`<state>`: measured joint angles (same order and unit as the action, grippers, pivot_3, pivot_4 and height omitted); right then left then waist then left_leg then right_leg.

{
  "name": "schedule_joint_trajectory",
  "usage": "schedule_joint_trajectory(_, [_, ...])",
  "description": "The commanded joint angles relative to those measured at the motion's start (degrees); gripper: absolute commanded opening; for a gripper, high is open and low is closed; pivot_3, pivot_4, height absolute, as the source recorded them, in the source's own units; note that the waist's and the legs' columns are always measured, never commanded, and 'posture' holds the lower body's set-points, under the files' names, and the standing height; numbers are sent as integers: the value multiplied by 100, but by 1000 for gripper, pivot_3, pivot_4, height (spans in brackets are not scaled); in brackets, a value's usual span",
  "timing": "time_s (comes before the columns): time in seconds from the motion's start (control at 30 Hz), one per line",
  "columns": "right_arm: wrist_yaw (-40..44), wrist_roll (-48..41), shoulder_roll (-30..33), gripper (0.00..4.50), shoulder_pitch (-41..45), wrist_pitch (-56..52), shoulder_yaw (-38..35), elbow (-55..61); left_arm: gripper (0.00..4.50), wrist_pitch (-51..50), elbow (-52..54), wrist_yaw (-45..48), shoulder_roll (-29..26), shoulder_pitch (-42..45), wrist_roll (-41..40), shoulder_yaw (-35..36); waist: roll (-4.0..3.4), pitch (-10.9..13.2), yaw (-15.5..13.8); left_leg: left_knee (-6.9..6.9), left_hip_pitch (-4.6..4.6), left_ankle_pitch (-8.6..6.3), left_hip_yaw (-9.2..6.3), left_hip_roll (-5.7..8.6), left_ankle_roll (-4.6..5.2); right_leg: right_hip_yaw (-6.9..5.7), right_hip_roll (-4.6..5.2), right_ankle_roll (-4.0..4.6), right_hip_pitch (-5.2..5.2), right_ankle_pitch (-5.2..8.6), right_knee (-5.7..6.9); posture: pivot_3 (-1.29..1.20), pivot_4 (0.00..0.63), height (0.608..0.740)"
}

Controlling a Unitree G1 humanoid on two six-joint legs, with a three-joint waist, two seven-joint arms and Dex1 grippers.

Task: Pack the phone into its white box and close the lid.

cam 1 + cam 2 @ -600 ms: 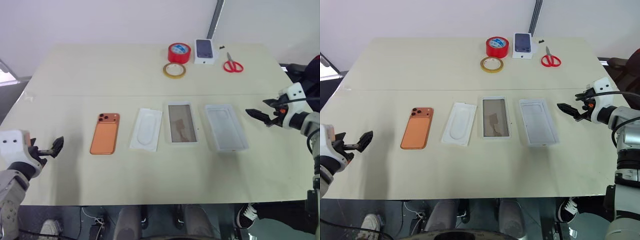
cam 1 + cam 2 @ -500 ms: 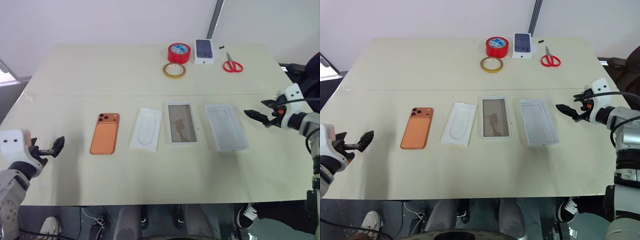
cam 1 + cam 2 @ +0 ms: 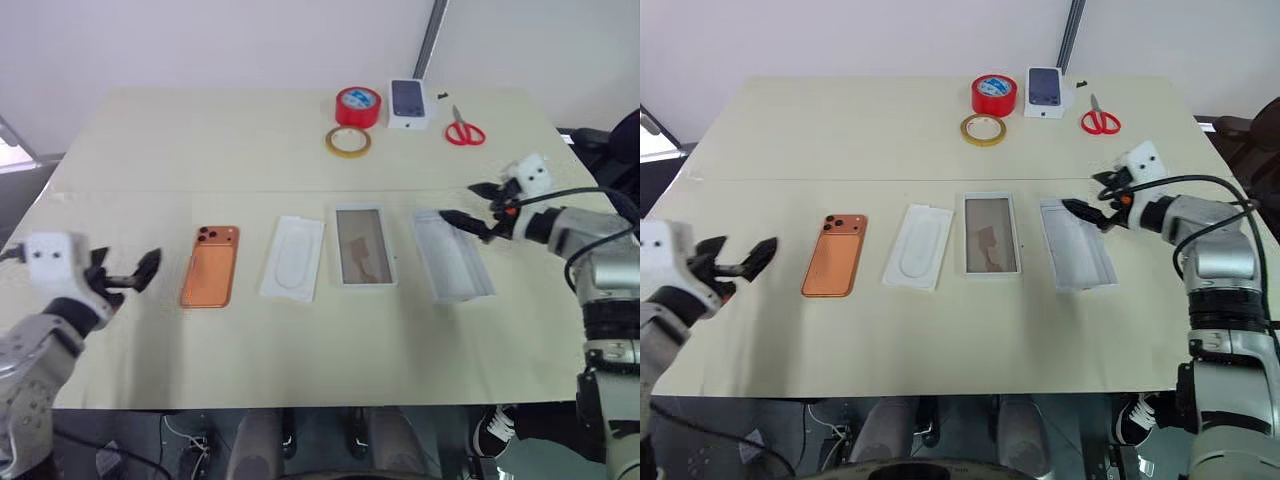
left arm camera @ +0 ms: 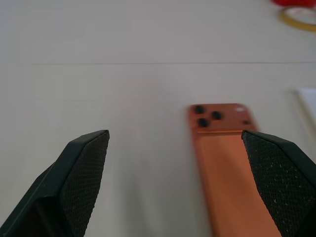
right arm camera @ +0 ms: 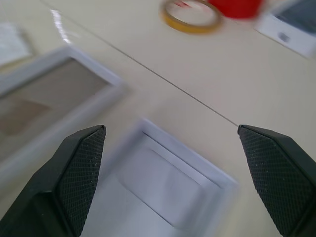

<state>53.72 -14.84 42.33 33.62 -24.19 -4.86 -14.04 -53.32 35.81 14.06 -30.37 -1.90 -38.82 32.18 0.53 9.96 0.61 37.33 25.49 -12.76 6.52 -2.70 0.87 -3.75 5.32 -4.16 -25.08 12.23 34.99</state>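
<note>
Over the far end of the lid [image 3: 453, 254] now hangs the right gripper [image 3: 458, 220], moved in from the table's right edge, fingers spread wide and holding nothing. Closer to the phone [image 3: 210, 266] than before sits the left gripper [image 3: 140, 272], also spread wide and empty, just left of it.

Left of the lid, in a row: one white box [image 3: 363, 245] with a brown shiny inside, then one thin white insert [image 3: 293, 258], then the one orange phone, lying flat with its three lenses up. All four apart, none touching.

Beyond the lid, near the far edge: one red tape roll [image 3: 358, 105], one yellow tape ring [image 3: 348, 141], one small white carton [image 3: 409, 102] with a phone picture, one pair of red scissors [image 3: 464, 128].

Underneath, a pale cream table [image 3: 200, 150] with a thin seam across. Behind, a plain white wall.
</note>
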Motion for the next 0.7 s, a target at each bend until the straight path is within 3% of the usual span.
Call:
schedule_joint_trajectory(0.03, [-138, -265, -199, 4470, -325, -571, 195, 1404, 4500, -212, 246, -10, 119, 249, -340, -562, 1, 0, 0, 0, -1, 1, -1, -1, 0, 0, -3, 0, 0, 0, 3, 0, 150, 740])
schedule_joint_trajectory(0.3, [-461, -677, -423, 4470, -761, -1675, 697, 3396, 4500, -1762, -166, -814, 524, 1485, -584, -1796, 5, -2, -26, 10, -3, 11, -10, -2, 12, -1, -14, -2, 5, 1, 16, 0, 150, 740])
schedule_joint_trajectory(0.7, [-514, -551, -324, 4470, -977, -1701, 1217, 3770, 4500, -3064, -1623, -1187, 1596, 2782, -517, -1771, 16, -2, -29, 14, -6, 13, -18, 0, 15, -1, -23, -7, 13, 4, 16, 0, 150, 740])
